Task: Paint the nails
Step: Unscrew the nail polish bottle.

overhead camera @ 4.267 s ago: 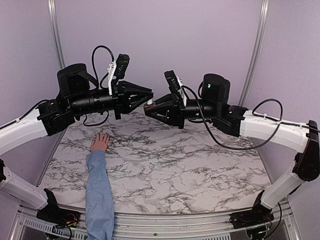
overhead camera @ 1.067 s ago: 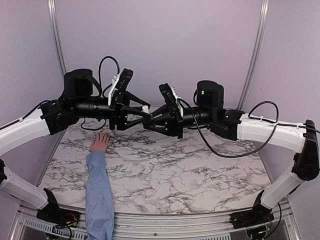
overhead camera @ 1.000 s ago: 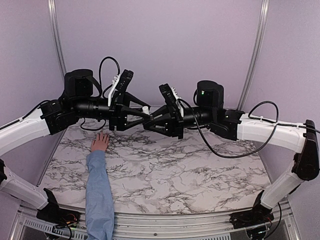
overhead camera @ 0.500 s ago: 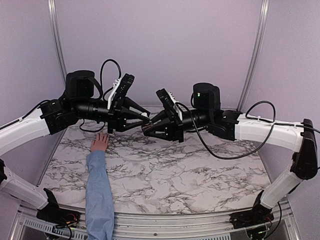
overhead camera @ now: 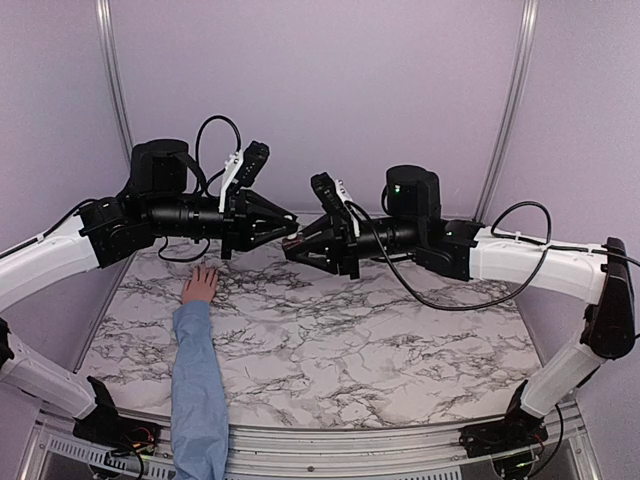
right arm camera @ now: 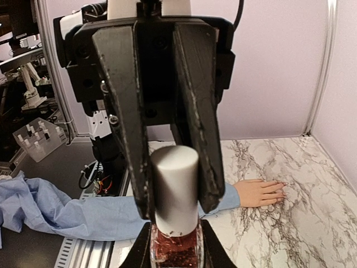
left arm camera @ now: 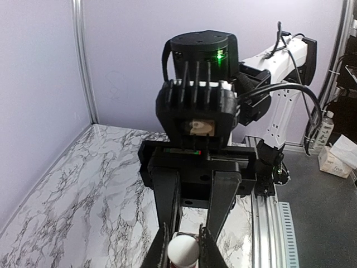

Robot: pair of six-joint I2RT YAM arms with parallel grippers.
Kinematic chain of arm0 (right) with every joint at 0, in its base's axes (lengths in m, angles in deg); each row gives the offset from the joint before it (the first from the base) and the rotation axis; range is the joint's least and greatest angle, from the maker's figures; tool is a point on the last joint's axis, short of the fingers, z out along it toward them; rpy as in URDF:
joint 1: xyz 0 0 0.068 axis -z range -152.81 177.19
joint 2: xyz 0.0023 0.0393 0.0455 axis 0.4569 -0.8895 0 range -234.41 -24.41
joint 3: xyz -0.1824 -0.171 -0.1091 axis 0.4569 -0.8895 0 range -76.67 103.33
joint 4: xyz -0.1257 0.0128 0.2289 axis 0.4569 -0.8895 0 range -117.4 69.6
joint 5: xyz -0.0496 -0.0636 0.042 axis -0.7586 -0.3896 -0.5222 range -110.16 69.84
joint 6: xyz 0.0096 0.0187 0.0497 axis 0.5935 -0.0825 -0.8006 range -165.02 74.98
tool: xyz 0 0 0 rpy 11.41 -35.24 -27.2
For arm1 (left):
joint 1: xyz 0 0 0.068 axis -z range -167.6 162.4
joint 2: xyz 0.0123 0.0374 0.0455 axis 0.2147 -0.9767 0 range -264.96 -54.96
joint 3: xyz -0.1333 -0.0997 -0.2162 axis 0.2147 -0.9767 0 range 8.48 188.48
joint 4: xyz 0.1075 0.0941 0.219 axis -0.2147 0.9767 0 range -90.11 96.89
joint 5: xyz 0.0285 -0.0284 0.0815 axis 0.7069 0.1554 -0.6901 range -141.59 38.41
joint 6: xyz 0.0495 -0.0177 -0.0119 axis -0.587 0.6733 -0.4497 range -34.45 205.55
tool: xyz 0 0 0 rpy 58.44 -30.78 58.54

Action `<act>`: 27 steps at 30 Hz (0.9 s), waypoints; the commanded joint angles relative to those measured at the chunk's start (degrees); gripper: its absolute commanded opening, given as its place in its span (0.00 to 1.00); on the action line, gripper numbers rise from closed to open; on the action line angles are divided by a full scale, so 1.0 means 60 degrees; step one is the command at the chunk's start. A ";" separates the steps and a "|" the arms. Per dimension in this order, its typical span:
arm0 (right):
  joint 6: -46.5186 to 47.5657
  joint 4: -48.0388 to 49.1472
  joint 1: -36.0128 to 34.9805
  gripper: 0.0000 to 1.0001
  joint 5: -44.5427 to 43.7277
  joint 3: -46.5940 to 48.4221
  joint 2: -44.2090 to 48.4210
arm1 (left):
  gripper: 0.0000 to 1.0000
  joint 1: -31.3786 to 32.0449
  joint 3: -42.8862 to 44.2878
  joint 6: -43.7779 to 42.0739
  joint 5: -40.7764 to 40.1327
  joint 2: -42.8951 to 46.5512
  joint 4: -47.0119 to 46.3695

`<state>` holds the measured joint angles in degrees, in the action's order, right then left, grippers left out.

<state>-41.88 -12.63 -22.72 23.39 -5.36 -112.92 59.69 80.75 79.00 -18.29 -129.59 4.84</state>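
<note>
Left jaws pinch white cap (right arm camera: pixel 174 178), right jaws grip bottle (right arm camera: pixel 175 245) above counter's (overhead camera: pixel 350 340) far edge; cap still on, so nails (right arm camera: pixel 280 188), on hand (overhead camera: pixel 201 285) near far-left corner, presumably all await paint.

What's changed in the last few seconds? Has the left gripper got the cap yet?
Yes. The left gripper, open around the white cap a second ago, has just closed on it again. Both grippers have sunk slightly. The right gripper kept hold of the bottle; the hand hasn't moved.
</note>
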 commanded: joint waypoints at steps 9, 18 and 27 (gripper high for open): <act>0.0357 -0.0105 -0.0007 0.00 -0.4754 0.0473 0.0214 | 0.00 0.0400 -0.0284 0.2404 -0.3782 0.0066 -0.1605; 0.0530 -0.0377 -0.0176 0.00 -0.5377 0.0734 -0.0028 | 0.00 0.0852 -0.0258 0.2577 -0.5505 -0.0170 -0.2030; 0.0518 -0.0292 -0.0185 0.00 -0.5807 0.0696 0.0059 | 0.00 0.0983 -0.0010 0.2430 -0.6001 -0.0449 -0.1402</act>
<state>-38.03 -14.73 -24.93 -5.57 -3.42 -112.97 65.15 78.81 94.15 -51.27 -132.15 -4.93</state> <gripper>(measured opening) 0.206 0.128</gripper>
